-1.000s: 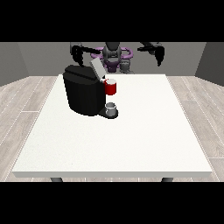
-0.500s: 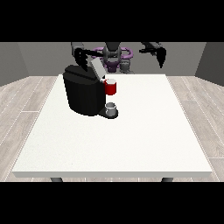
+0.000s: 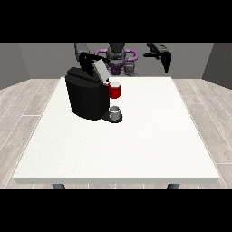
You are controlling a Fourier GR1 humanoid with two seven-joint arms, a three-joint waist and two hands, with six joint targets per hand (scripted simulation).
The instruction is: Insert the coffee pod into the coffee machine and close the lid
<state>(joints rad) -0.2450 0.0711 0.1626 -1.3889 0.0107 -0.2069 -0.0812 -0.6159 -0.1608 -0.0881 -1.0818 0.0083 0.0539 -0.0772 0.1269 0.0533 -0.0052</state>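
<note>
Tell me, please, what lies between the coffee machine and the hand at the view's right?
In the front view, a red thing at the machine juts from the coffee machine; beyond it, only bare white table stretches below the raised hand at the view's right.

Black coffee machine [image 3: 86, 97] — white table [image 3: 136, 140]

A black coffee machine [image 3: 86, 97] stands on the white bench [image 3: 136, 145], its grey lid [image 3: 100, 70] raised. A red thing at the machine [image 3: 115, 90] sits above a grey thing [image 3: 115, 111] on its base. One robot hand [image 3: 166, 61] hangs at the view's right, another [image 3: 89, 59] behind the lid.
</note>
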